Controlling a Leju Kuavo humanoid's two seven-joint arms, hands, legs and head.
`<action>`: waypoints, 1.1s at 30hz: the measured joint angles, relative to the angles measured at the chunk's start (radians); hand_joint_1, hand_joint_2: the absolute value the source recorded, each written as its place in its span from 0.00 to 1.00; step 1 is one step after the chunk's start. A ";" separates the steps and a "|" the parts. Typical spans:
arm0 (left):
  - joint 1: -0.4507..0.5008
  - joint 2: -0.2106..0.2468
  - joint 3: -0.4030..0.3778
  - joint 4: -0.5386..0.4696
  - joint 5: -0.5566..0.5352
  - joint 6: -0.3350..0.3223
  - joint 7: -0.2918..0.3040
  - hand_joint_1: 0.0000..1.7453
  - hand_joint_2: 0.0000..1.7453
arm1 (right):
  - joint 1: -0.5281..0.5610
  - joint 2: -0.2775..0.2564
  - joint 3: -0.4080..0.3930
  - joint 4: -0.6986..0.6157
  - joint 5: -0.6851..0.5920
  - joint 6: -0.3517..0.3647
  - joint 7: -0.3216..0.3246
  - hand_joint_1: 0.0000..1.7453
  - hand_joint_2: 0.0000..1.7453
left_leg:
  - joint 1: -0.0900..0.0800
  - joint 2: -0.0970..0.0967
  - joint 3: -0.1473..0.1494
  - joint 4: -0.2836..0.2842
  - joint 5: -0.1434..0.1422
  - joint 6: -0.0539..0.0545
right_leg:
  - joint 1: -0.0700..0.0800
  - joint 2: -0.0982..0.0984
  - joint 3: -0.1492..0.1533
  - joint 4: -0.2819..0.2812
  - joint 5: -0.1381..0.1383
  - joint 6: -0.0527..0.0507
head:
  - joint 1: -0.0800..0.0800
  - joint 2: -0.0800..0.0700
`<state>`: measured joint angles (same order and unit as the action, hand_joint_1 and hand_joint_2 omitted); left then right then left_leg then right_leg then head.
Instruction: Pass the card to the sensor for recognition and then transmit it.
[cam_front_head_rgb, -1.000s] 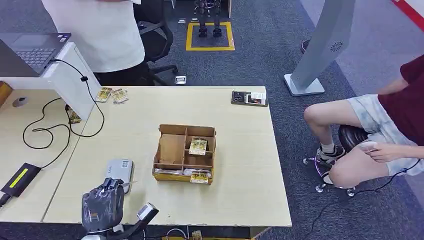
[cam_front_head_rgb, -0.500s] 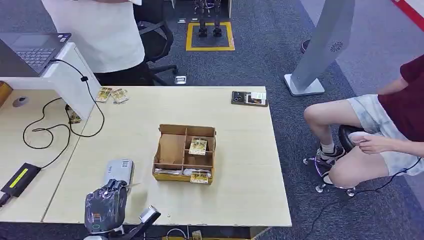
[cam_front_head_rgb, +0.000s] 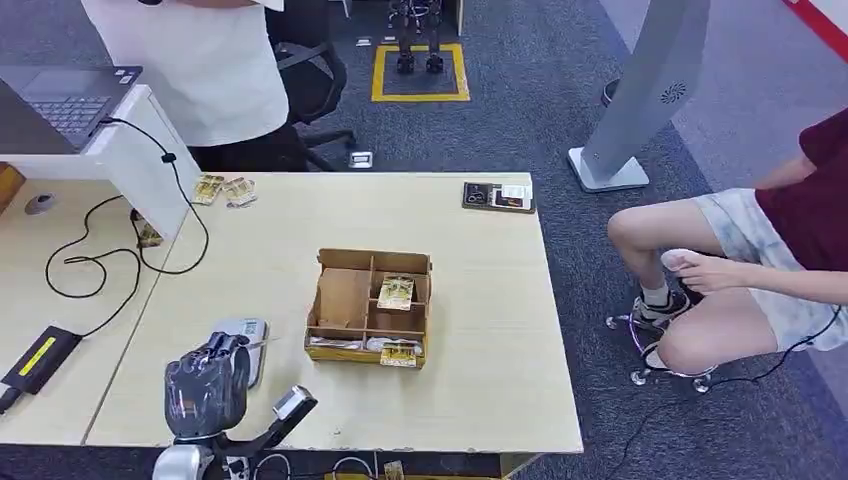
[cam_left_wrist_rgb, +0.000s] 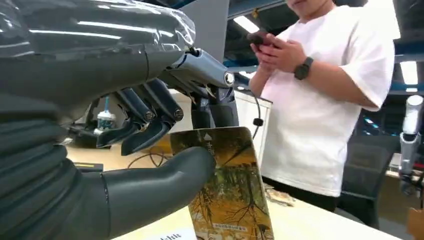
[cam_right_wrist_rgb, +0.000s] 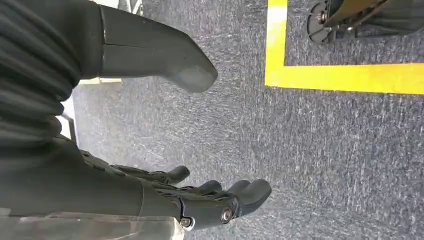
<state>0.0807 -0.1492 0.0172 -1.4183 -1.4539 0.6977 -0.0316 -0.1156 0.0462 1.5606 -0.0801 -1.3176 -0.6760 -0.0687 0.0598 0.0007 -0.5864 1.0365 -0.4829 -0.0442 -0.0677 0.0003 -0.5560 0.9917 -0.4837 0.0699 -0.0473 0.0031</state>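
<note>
My left hand hovers over the near left part of the table, just above the small grey sensor box. It pinches a yellow-brown card between thumb and fingers; the card stands upright in the left wrist view and shows as a thin edge in the head view. My right hand hangs open over the carpet, holding nothing. More cards lie in a brown divided cardboard box at mid table.
A person in a white shirt stands at the table's far left corner. Another person sits on a stool to the right. A phone box and loose cards lie at the far edge; cables and a laptop are left.
My left hand with the card has risen a little and shifted forward over the sensor. The seated person's hand moved toward their knee.
</note>
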 joint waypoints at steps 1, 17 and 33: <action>-0.007 0.000 -0.003 0.007 -0.014 0.000 0.013 1.00 1.00 | -0.001 0.001 0.000 -0.002 0.003 -0.005 0.002 0.00 1.00 | 0.000 0.000 0.000 0.000 0.000 0.000 | 0.000 0.000 0.000 0.000 0.000 0.000 | 0.000 0.000; -0.164 0.054 -0.134 0.290 -0.051 -0.007 0.190 1.00 1.00 | -0.006 0.002 -0.157 -0.034 0.322 -0.009 0.061 0.00 1.00 | 0.000 0.000 0.000 0.000 0.001 0.000 | 0.000 0.000 0.000 0.000 0.001 -0.001 | 0.002 0.000; -0.185 0.069 -0.139 0.370 -0.061 0.000 0.243 1.00 1.00 | -0.007 0.002 -0.184 -0.037 0.323 -0.009 0.069 0.00 1.00 | 0.000 0.000 0.000 0.000 0.002 0.000 | 0.000 0.000 0.001 0.000 0.001 -0.001 | 0.002 0.000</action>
<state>-0.1044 -0.0805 -0.1221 -1.0487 -1.5148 0.6977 0.2113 -0.1228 0.0477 1.3767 -0.1175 -0.9949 -0.6851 0.0004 0.0598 0.0008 -0.5860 1.0364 -0.4814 -0.0442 -0.0677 0.0004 -0.5553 0.9920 -0.4828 0.0691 -0.0458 0.0031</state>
